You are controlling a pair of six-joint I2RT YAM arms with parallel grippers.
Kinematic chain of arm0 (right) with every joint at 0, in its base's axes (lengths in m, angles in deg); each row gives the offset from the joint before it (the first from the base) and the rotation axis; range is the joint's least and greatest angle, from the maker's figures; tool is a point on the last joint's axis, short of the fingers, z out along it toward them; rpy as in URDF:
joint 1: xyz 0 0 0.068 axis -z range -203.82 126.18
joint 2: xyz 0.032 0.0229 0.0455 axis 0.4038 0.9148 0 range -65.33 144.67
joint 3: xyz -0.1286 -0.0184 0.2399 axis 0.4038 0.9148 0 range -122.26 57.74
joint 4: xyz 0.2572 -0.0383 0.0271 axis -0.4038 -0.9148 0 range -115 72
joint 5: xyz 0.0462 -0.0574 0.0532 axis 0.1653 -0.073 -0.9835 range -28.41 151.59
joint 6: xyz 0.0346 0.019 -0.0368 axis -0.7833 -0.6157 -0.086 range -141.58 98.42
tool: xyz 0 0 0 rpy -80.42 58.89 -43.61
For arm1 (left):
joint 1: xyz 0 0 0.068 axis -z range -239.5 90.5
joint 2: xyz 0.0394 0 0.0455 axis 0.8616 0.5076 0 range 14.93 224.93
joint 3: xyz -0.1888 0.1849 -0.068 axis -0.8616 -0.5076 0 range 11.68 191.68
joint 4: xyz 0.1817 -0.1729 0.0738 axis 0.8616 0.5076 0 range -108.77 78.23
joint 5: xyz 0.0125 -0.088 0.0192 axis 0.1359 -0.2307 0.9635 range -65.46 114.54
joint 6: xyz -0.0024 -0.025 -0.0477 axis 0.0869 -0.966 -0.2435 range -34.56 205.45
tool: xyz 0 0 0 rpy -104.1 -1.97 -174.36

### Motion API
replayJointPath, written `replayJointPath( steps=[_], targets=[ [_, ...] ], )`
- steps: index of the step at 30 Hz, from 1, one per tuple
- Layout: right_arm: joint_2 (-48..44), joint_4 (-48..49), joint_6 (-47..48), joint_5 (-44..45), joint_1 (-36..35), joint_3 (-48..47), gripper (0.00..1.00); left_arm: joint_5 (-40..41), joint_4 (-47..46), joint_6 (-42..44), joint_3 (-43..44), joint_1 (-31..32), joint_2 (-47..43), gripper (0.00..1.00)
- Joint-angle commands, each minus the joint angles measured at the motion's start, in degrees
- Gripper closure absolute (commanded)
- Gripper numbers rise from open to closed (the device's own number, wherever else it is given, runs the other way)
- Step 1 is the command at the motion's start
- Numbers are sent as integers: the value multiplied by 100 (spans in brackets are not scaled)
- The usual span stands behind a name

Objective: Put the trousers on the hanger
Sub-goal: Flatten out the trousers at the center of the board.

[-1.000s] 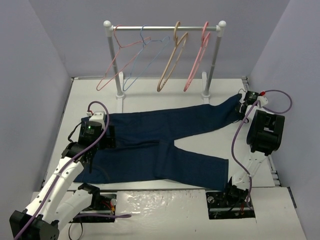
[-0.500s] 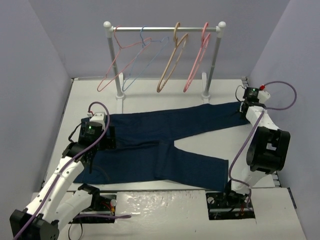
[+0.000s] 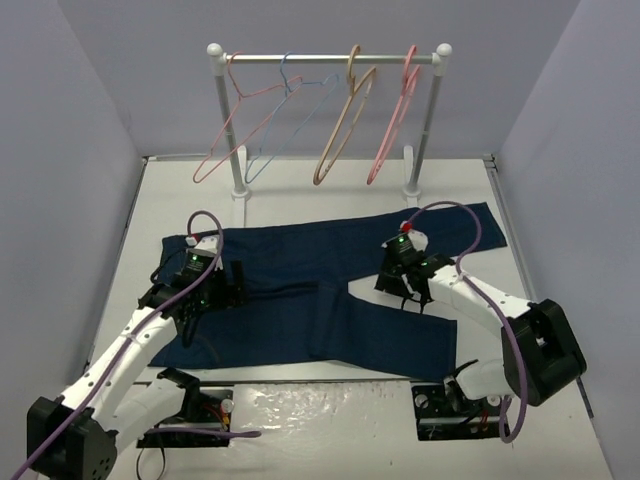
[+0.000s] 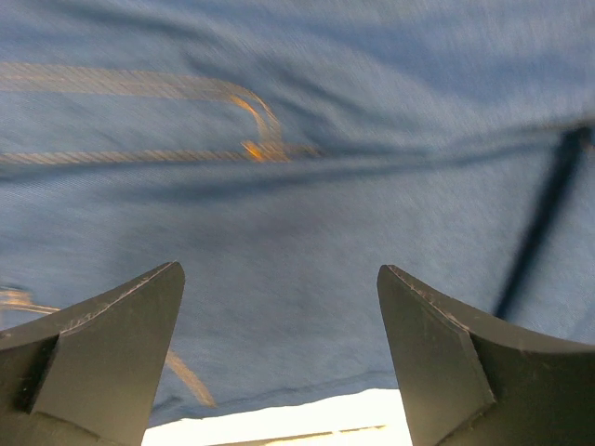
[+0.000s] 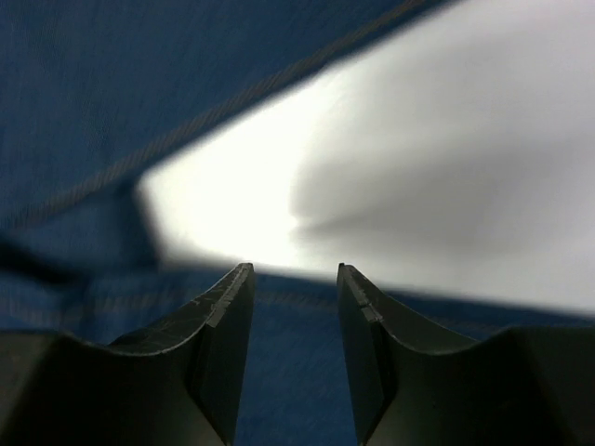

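Note:
The dark navy trousers (image 3: pixel 300 270) lie flat on the table, waist to the left, legs spread to the right. The tan hanger (image 3: pixel 343 130) hangs on the rack's rail at the back, between a light-blue and a pink one. My left gripper (image 3: pixel 226 287) hovers low over the waist end. In the left wrist view it (image 4: pixel 279 274) is wide open and empty over the cloth (image 4: pixel 307 204). My right gripper (image 3: pixel 398 284) is over the gap between the legs. In the right wrist view it (image 5: pixel 293 269) stands open with a narrow gap, above the near leg's edge (image 5: pixel 297 372).
A white rack (image 3: pixel 325 60) with two posts stands at the back, holding two thin pink hangers (image 3: pixel 232 130) (image 3: pixel 393 125) and a light-blue one (image 3: pixel 290 120). Purple walls close in left, right and back. A white table wedge (image 5: pixel 372 158) shows between the legs.

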Motion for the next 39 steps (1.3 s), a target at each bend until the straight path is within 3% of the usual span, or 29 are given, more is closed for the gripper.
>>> replayJointPath(
  steps=[1,5,13,17,20,24,32,34,39],
  targets=[
    [-235,-138,-933,13,-1108,243,61,-187,-411,-896,3,731,267,18],
    [-226,-106,-1332,-42,-1415,607,61,-94,-1021,-1502,-224,1270,689,18],
    [-423,-97,-1964,84,-1352,1116,60,382,-1795,-2486,-1086,1282,1486,18],
    [-530,-104,-1873,104,-837,1297,58,475,-1749,-2450,-1011,978,2047,18],
    [-728,-141,-1522,56,-48,1338,57,283,-1793,-2416,-1053,381,2289,18],
    [-902,-298,-1023,161,715,1193,55,221,-1686,-2331,-1081,-152,2147,19],
    [-720,-374,-46,128,2282,791,55,769,-707,-1977,-589,-419,1581,19],
    [-665,-425,158,67,2348,593,56,809,-492,-1954,-628,-554,1327,19],
    [-939,-786,112,193,1720,339,56,1079,-163,-1829,-612,-773,634,19]
  ],
)
